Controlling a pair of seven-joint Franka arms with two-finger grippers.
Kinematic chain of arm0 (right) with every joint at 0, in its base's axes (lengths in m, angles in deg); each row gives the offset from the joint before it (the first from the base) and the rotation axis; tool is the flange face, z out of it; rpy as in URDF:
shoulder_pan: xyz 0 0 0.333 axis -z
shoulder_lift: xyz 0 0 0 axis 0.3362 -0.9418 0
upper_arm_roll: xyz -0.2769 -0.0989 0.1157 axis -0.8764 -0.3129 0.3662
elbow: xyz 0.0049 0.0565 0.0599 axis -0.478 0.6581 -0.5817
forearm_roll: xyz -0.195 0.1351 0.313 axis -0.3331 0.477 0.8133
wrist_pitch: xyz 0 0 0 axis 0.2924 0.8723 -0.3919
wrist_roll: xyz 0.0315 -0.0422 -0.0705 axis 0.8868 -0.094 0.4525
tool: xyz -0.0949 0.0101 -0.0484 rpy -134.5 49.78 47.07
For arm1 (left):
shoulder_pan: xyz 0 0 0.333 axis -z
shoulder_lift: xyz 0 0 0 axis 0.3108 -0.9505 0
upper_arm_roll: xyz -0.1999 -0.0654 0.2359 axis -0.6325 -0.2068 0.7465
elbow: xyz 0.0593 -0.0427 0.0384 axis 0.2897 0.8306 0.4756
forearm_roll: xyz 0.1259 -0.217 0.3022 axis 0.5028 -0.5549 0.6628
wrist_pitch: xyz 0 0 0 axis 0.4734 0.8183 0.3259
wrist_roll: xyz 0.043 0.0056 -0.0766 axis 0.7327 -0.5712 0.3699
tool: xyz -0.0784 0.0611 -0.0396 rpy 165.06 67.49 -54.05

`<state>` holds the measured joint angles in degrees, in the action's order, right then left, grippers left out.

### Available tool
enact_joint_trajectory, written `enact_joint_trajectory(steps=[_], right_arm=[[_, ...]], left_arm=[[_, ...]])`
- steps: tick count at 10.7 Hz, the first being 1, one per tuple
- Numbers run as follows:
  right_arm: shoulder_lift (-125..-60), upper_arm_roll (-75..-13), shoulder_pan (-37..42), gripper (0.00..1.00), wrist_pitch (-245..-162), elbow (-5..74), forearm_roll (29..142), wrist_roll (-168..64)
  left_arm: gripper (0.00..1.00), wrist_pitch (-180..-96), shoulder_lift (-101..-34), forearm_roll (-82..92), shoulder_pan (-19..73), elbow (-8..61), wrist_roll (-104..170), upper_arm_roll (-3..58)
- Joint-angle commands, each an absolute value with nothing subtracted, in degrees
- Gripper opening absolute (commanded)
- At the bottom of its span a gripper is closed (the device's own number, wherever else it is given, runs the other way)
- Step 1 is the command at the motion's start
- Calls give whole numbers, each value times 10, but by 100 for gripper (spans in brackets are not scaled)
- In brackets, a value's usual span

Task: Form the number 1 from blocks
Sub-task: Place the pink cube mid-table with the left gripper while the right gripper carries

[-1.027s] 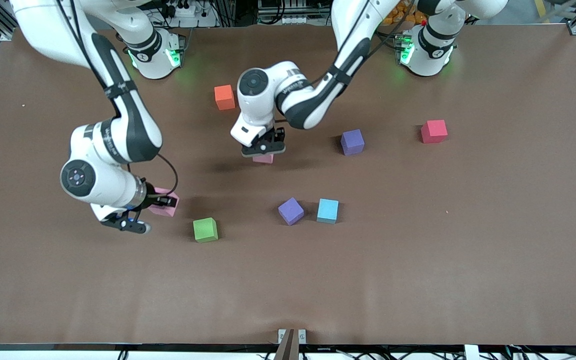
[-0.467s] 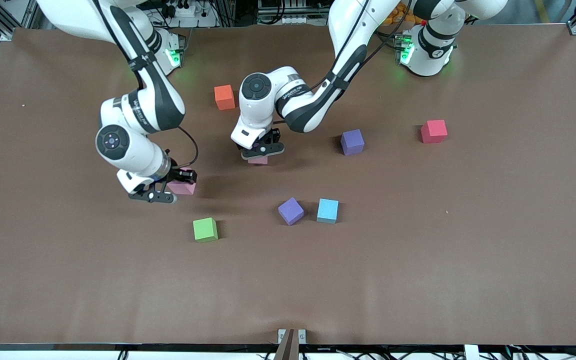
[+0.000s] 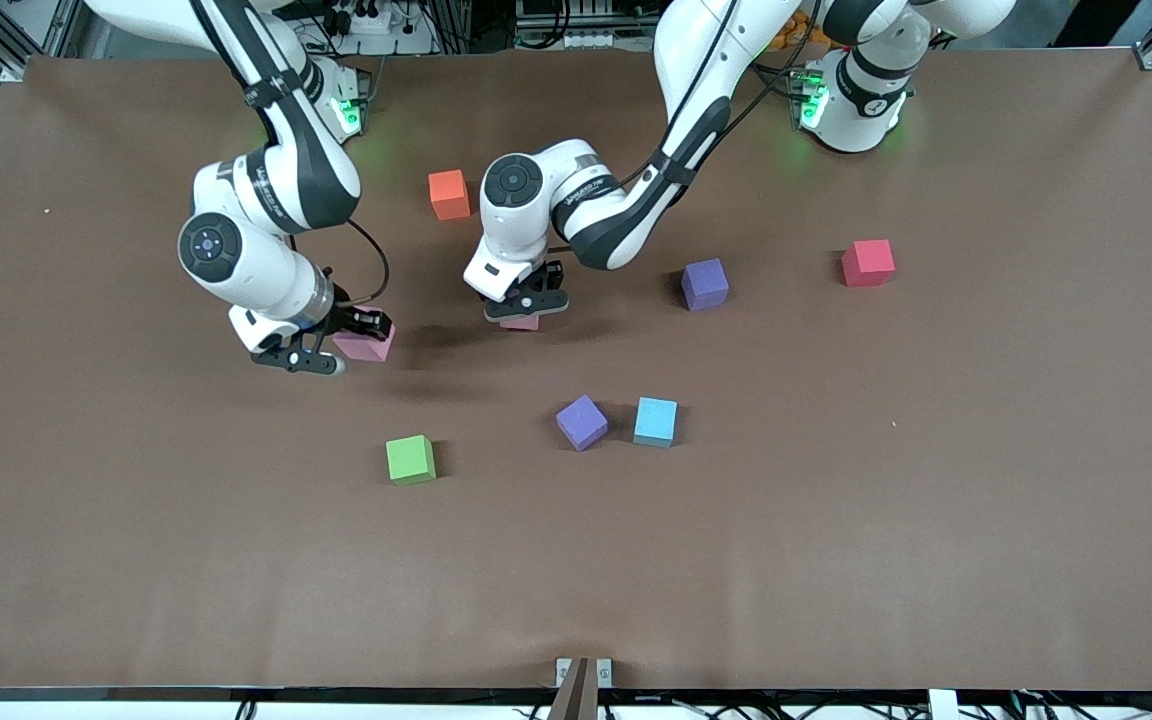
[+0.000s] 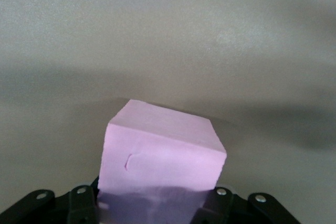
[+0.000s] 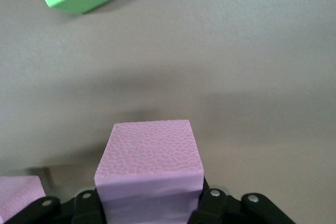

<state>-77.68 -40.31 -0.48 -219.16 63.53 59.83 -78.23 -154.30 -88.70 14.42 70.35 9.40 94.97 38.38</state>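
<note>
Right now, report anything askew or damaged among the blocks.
The pink block in the left gripper has a small nick in its face. One purple block sits turned at an angle beside the squarely set light blue block. Each end effector, left and right, grips a pink block.

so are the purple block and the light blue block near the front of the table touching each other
Apart. The front view shows a strip of bare brown table between the purple block and the light blue block; they sit side by side without meeting.

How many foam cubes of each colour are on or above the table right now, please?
Pink foam cubes: 2
Purple foam cubes: 2
Light blue foam cube: 1
Green foam cube: 1
Orange foam cube: 1
Red foam cube: 1
Total: 8
</note>
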Motion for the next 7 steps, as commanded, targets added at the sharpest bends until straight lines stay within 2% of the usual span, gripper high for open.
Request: enact_joint_trajectory(steps=[1,2,7], right_arm=[[-755,-405,-22,34,-2188,658,613,-789],[-755,-405,-28,34,-2187,659,613,-789],[-747,-404,-38,34,-2173,658,613,-802]], left_arm=[[24,-1531,-887,161,709,91,913,385],[99,-1529,-889,160,713,90,899,385],[100,-1510,-879,161,719,93,920,387]])
